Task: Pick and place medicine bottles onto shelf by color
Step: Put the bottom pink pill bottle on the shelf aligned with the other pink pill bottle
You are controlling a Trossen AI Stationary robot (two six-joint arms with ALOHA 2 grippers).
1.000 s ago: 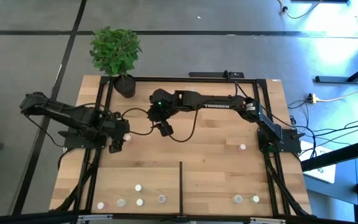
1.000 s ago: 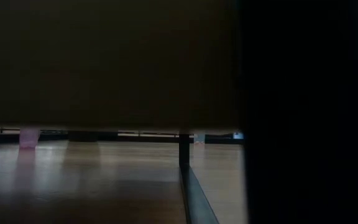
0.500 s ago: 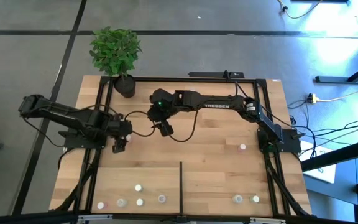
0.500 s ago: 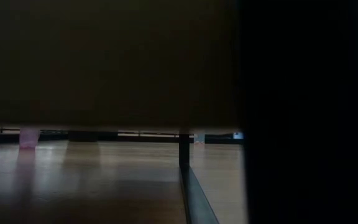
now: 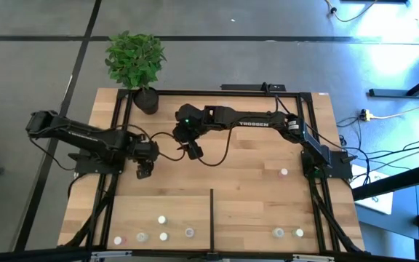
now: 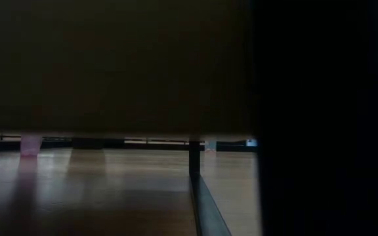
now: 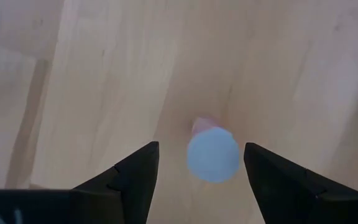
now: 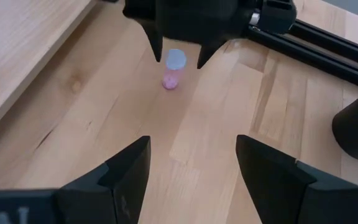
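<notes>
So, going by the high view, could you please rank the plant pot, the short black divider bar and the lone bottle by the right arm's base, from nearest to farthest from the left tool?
1. The plant pot, behind the left tool, at the table's back-left corner.
2. The divider bar, ahead and to its right, at the shelf's middle.
3. The lone bottle, far across on the right side.

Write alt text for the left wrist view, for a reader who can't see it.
A small bottle with a white cap and pink body stands upright on the wooden tabletop, between the open fingers of the left gripper, which touch nothing.
</notes>
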